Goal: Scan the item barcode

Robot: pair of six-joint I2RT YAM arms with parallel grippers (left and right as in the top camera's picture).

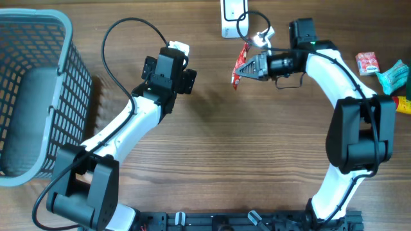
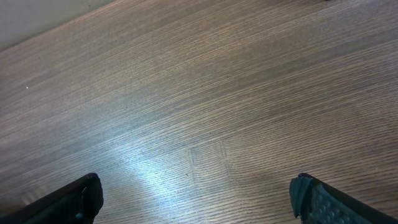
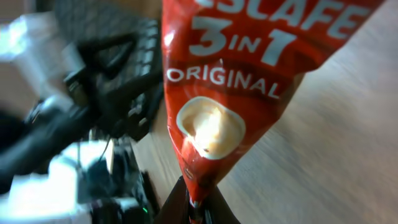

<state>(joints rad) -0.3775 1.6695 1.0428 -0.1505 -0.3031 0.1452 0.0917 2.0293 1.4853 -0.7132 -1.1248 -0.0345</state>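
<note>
— Where is the item right now?

— Your right claw [image 1: 252,65] has it. It's a red coffee sachet [image 1: 240,67], pinched by one narrow end between jaws closed tight on it. The rest of the pack sticks out ahead of the fingers, over the far middle of the desk [image 1: 257,147]. It sits just on your side of the white device [image 1: 230,18].

— Can you read anything on it?

— From your right wrist camera, yes. The printed face is turned toward that lens, with "3 in 1" and "Original" in white and a cup of coffee pictured under them. The background there is blurred.

— And my left claw [image 2: 196,196]?

— It's spread wide and has hold of nothing. Its two dark fingers [image 2: 78,199] sit at the bottom corners of the left wrist view, with only wood grain between them. From overhead it hangs over the desk to the left of the sachet, well apart from it.

— What else is around?

— A grey basket [image 1: 38,25] fills the left edge. At the right edge, beyond your right arm, lie a pink packet [image 1: 367,63] and a teal packet [image 1: 393,76]. Just below them is a yellow thing [image 1: 404,104], cut off by the frame.
</note>
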